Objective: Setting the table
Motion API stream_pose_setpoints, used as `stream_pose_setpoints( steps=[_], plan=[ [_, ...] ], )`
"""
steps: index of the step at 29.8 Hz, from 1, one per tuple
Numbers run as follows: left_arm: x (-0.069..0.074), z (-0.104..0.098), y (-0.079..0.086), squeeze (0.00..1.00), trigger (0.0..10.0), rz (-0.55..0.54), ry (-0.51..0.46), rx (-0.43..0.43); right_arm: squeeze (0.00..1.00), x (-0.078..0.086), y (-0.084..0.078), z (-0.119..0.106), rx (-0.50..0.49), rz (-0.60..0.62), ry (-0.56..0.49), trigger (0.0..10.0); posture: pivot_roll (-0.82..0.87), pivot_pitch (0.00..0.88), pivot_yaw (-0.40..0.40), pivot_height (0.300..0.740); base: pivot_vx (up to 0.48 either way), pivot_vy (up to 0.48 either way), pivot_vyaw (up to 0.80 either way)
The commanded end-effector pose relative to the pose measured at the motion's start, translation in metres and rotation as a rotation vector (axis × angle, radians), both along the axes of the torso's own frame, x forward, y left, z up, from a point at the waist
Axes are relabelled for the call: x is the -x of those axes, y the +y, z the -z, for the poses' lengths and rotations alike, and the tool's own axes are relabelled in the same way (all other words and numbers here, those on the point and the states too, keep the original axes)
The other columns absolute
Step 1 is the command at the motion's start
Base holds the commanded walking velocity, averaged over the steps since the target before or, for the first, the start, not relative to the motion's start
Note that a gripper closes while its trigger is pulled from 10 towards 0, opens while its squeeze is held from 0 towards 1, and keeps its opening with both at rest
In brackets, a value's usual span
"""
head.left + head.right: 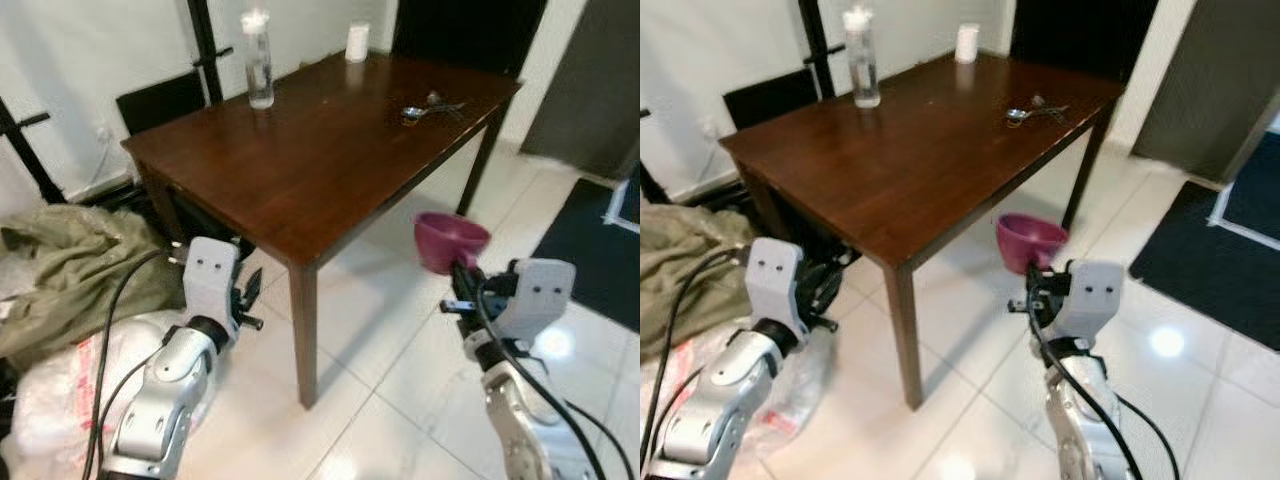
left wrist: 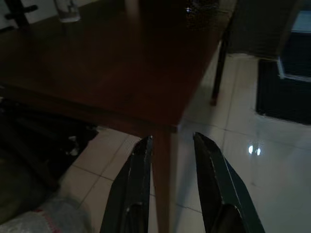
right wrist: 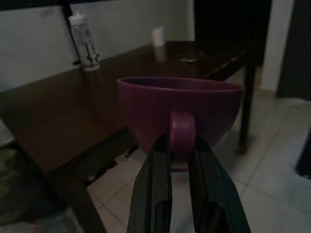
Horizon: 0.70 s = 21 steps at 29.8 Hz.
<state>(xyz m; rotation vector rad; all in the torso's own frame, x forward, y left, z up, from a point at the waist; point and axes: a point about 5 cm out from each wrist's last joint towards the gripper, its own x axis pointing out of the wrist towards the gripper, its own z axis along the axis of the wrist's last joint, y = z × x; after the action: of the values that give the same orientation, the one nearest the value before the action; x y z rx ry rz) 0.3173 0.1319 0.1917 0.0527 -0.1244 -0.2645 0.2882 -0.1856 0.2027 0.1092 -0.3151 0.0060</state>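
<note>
Bright, fairly sharp head views; round lamp glare on the glossy floor tiles (image 1: 553, 343) at the right, soft sheen on the table (image 1: 330, 150). Dim, dark, slightly grainy wrist views.

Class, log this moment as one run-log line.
right gripper: shut on cup handle | cup: beside table, not on it | left gripper: open, idle

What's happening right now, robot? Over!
Right gripper shut on purple cup handle, held beside the table. Left gripper open, idle. Cup not yet on table. Nothing blocking.
</note>
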Motion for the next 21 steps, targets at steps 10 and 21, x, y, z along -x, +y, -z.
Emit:
stream_pose_setpoints(
  steps=[10,21],
  plan=[
    [0.0012,0.0053,0.0044,0.00,10.0,-0.014,0.026,-0.015,0.00,-0.0017,-0.0016,-0.0019,-0.069,-0.011,0.008,10.0,-0.02,0.105,0.090,0.740,0.000,0.000,0.68],
    [0.0013,0.0087,0.0044,0.00,10.0,-0.023,0.039,-0.031,0.00,-0.0014,0.0040,-0.0012,-0.064,-0.062,0.015,10.0,-0.02,0.104,0.090,0.740,0.000,0.000,0.79]
  ],
)
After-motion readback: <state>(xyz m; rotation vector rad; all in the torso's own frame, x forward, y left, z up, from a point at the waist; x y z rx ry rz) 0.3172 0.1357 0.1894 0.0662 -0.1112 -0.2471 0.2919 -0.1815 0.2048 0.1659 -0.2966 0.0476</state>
